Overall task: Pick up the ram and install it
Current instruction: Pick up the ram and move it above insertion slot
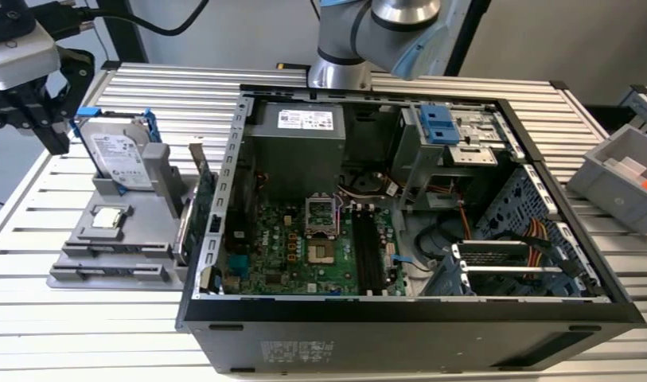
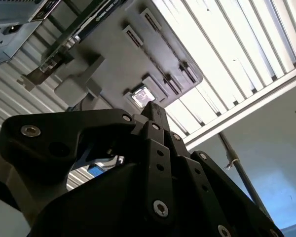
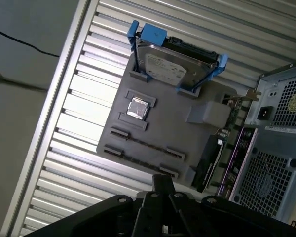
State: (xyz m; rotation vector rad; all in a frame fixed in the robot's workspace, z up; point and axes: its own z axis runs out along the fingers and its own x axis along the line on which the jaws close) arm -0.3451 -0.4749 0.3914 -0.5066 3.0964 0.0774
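My gripper (image 1: 58, 147) hangs shut at the exterior view's far left, beside the hard drive and above the table's edge. Its black fingertips (image 3: 163, 178) meet in a single point in both wrist views, with nothing showing between them (image 2: 153, 106). The ram is in view. Below the gripper, the grey parts holder (image 3: 172, 128) has two long slots (image 3: 148, 144) where the ram sticks show as thin dark lines. The black motherboard slots (image 1: 368, 251) lie inside the open computer case (image 1: 408, 318), far from the gripper.
On the holder (image 1: 100, 274) stand a silver hard drive with blue clips (image 1: 122, 159) and a small square chip (image 1: 109, 216). An upright expansion card (image 1: 192, 199) stands between holder and case. A grey bin (image 1: 621, 175) sits at the exterior view's right.
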